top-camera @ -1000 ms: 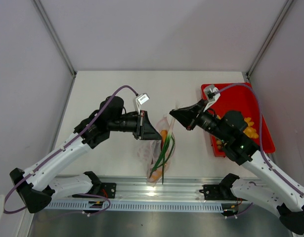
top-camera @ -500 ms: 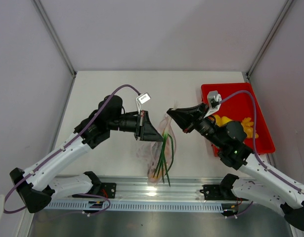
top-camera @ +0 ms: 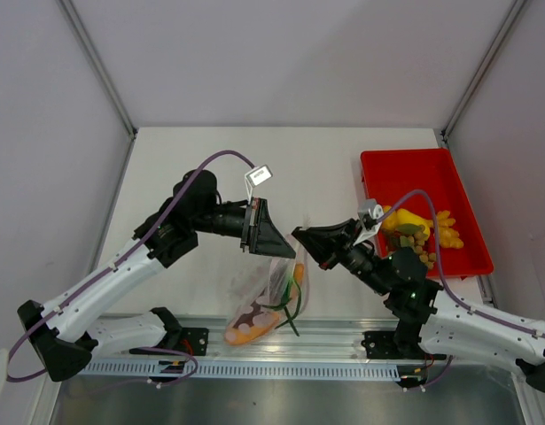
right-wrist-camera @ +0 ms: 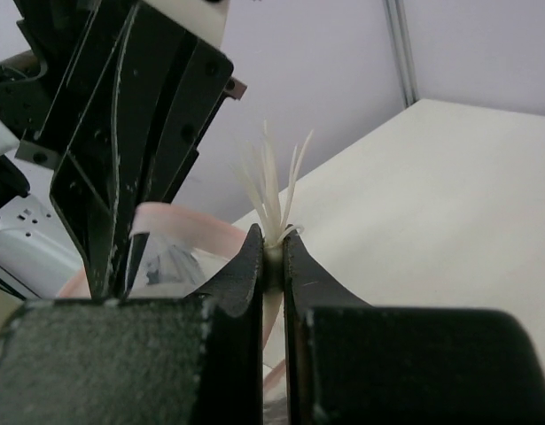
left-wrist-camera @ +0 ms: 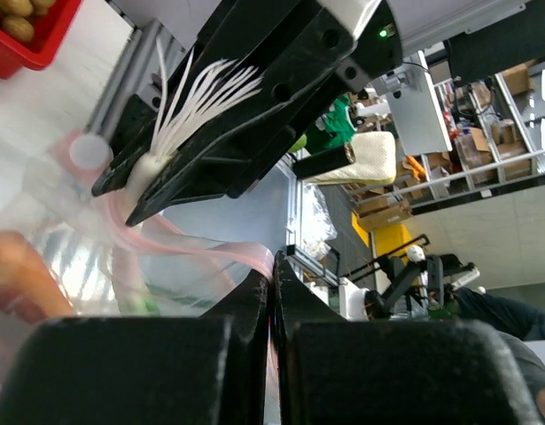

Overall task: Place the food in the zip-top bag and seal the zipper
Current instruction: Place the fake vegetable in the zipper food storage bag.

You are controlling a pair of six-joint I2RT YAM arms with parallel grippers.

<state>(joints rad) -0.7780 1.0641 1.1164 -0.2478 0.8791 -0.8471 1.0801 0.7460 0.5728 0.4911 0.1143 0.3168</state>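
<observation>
My left gripper [top-camera: 288,253] is shut on the pink-red zipper strip [left-wrist-camera: 210,252] of the clear zip-top bag [top-camera: 270,288], which hangs below it. My right gripper [top-camera: 300,237] is shut on the white root end of the green onion [right-wrist-camera: 274,181], right beside the left fingertips at the bag's mouth. The onion's green leaves [top-camera: 291,301] run down inside the bag. An orange-red melon slice [top-camera: 244,333] lies at the bag's bottom. In the left wrist view the left gripper [left-wrist-camera: 272,276] pinches the strip. In the right wrist view the right gripper [right-wrist-camera: 273,243] pinches the onion.
The red tray [top-camera: 458,173] stands at the right, holding yellow peppers [top-camera: 405,221] and an olive-green grape bunch [top-camera: 424,250]. The bag's bottom hangs over the metal rail [top-camera: 343,332] at the table's near edge. White walls close in the back and sides.
The right gripper moved toward the near edge. The right arm moved off the tray. The bag dropped lower and swung left, with the onion deeper in it.
</observation>
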